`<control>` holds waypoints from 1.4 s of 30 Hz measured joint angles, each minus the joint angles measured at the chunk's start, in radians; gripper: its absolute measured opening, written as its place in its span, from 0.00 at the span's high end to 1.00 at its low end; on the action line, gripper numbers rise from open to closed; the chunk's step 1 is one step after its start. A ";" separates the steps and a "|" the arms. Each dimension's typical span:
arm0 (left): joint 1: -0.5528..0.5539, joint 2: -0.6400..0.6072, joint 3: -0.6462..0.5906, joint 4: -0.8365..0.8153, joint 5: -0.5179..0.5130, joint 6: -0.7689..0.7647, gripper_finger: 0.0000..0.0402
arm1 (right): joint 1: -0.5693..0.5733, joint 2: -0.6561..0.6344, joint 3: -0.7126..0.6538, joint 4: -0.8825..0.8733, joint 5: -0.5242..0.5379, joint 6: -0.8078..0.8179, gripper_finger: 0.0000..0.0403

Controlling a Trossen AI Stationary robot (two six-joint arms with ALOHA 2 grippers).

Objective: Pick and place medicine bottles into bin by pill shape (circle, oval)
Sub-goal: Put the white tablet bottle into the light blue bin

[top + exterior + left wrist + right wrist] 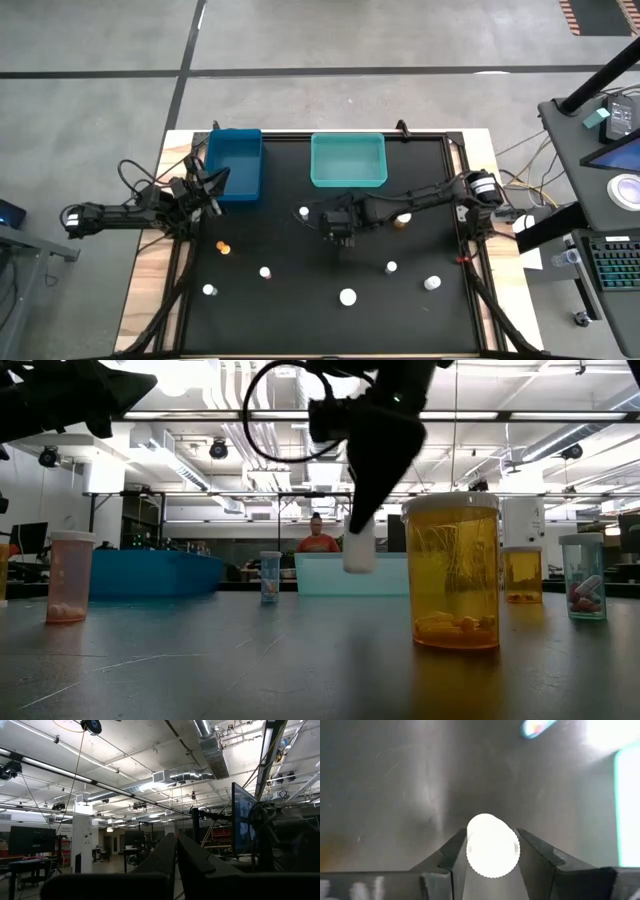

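My right gripper (340, 233) hangs over the middle of the black table, shut on a small white medicine bottle (358, 546) that is lifted off the surface. Several other medicine bottles stand on their bases around it, among them one with an orange body (222, 246), white-capped ones (347, 296) (391, 267), and a large amber one (452, 572) close to the low camera. A blue bin (235, 162) and a teal bin (347, 160) sit at the far edge. My left gripper (215, 185) waits shut beside the blue bin, pointing up into the room (176, 840). My right gripper pinches the white bottle between its two fingers, on opposite sides just under the ribbed white cap (492, 851). The fingers (372, 500) come from above, slanting steeply down. The bottle hangs below them, nearly upright and clear of the table.
The left arm lies along the table's left edge. A bottle (303, 212) stands just left of my right gripper and an amber one (402, 220) under the right arm. A person (318, 540) is far behind the table. Open black surface lies between the bottles and the bins.
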 joint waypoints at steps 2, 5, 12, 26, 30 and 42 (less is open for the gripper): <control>0.000 0.000 0.000 0.000 0.000 0.000 1.00 | -0.038 -0.001 0.041 -0.032 -0.002 -0.019 0.66; 0.000 0.000 0.000 0.001 0.000 0.000 1.00 | -0.106 -0.001 0.107 -0.078 0.002 -0.061 0.65; 0.000 0.000 0.000 0.001 0.000 0.000 1.00 | -0.295 -0.002 0.276 -0.154 -0.002 -0.141 0.65; 0.000 0.000 0.000 0.001 0.000 0.000 1.00 | -0.636 0.001 0.284 0.029 -0.139 -0.105 0.64; 0.000 0.000 0.000 0.001 0.000 0.001 1.00 | -0.667 0.002 0.239 0.085 -0.157 -0.078 0.64; 0.000 0.000 0.000 0.001 -0.001 0.001 1.00 | -0.668 0.153 0.285 0.126 -0.206 -0.077 0.64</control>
